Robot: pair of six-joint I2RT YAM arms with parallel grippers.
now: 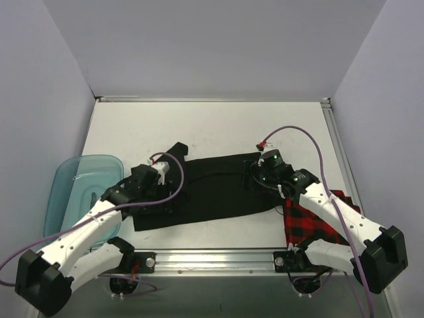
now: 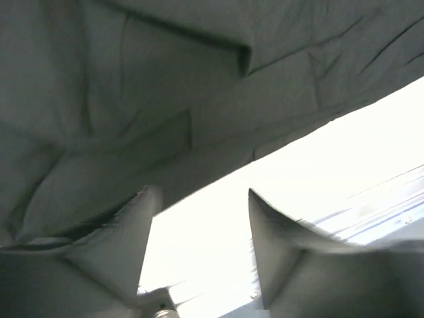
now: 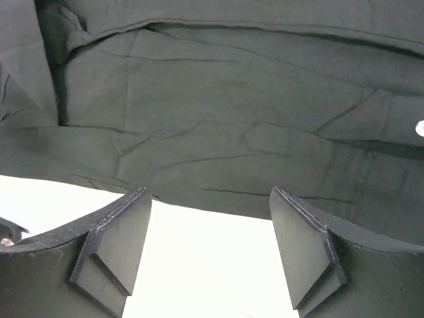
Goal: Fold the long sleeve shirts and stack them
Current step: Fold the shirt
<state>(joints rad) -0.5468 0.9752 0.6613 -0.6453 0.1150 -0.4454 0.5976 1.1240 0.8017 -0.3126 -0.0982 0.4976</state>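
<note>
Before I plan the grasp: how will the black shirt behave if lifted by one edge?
Probably floppy: the black shirt lies flat, creased and wrinkled, so it should drape and sag. Its thin cloth looks light. Pushed, it may bunch, not slide.

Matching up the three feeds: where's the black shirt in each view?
Top external: black shirt spread flat across mid-table.
Left wrist: black shirt fills the upper left.
Right wrist: black shirt fills the upper two-thirds.
Shared landmark: its edge against the white table.
</note>
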